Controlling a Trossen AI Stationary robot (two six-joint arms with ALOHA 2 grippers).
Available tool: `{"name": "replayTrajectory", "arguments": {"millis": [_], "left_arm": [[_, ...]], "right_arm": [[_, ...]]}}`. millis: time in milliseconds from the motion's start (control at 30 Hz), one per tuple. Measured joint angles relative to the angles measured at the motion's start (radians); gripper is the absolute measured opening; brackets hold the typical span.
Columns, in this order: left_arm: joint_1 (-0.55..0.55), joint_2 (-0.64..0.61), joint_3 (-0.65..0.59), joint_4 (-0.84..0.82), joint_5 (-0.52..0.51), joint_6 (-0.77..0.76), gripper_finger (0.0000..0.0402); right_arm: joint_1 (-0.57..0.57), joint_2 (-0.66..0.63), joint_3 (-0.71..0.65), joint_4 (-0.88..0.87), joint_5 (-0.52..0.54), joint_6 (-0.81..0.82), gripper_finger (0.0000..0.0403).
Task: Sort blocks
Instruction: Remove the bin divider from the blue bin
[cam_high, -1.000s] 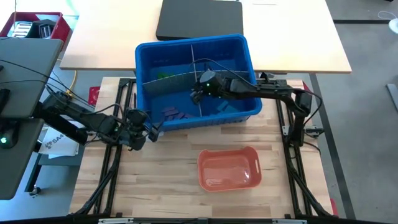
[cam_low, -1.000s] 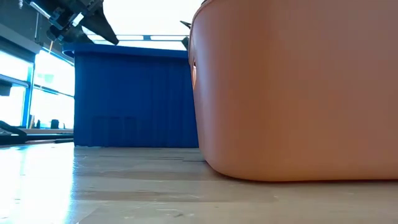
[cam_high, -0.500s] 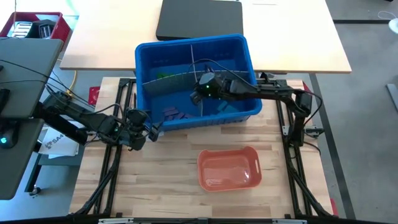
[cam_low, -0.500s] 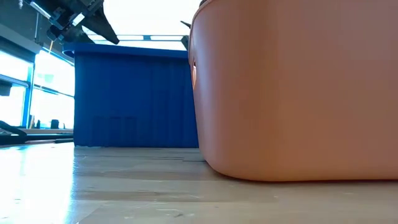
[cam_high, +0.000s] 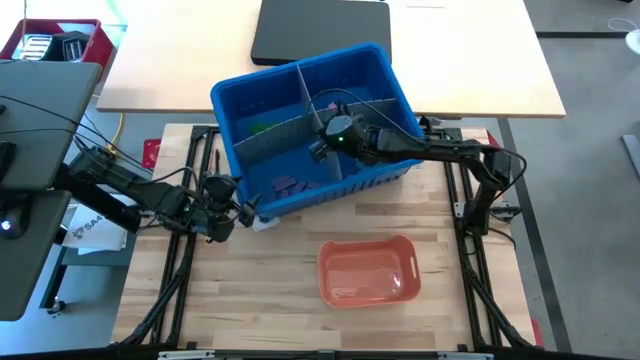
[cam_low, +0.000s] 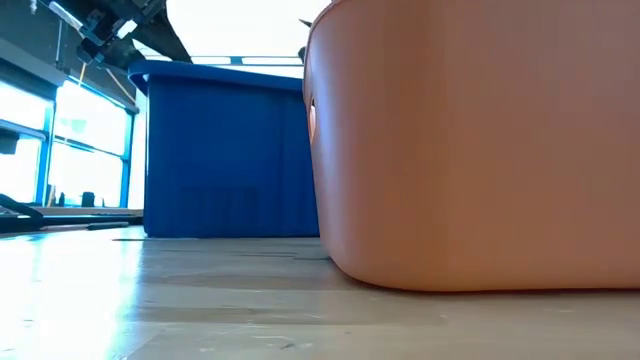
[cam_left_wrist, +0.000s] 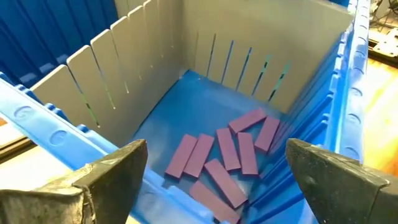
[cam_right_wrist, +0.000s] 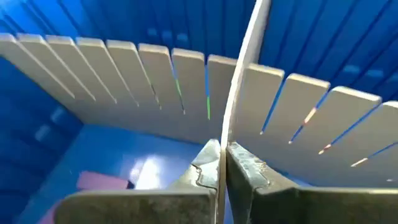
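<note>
While your left gripper (cam_high: 243, 208) hangs just outside the near left corner of the blue plastic bin (cam_high: 389, 78), its fingers (cam_left_wrist: 106, 177) are spread wide with nothing between them, so that arm's basically waiting. Looking past them you can see a bunch of flat purple rectangular blocks (cam_left_wrist: 227, 157) lying loose on the bin floor in that near-left compartment. From above there's also something green (cam_high: 264, 127) in the far-left compartment, too small to say much about it.

Moving right, your right gripper (cam_high: 322, 150) is over the bin at the middle, and its jaws are pinched tight on the thin grey slotted divider sheet (cam_right_wrist: 241, 74), not on a block. The bin sits skewed on the table, so I'd guess that grip is dragging it around.

Further right and nearer, the orange-red plastic tray (cam_high: 403, 248) looks empty from above. Something small and pink shows in the bin's far-right compartment.

So progress-wise: purples seem grouped, green maybe, but nothing's in the tray and no block is in hand. I'd call it early-to-middle, can't tell more
</note>
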Motion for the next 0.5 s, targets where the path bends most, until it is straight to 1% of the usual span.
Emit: {"name": "replayTrajectory", "arguments": {"millis": [200,367,500], "left_arm": [[0.0,0.0,0.0,-0.001,-0.003,0.002,0.0376],[0.0,0.0,0.0,-0.004,-0.01,0.003,0.0376],[0.0,0.0,0.0,-0.006,-0.021,0.003,0.0376]], "right_arm": [[0.003,-0.035,0.0,0.031,0.015,-0.041,0.0002],[0.026,-0.082,0.002,0.09,0.087,-0.114,0.0001],[0.05,-0.136,0.004,0.139,0.107,-0.187,0.0001]]}}
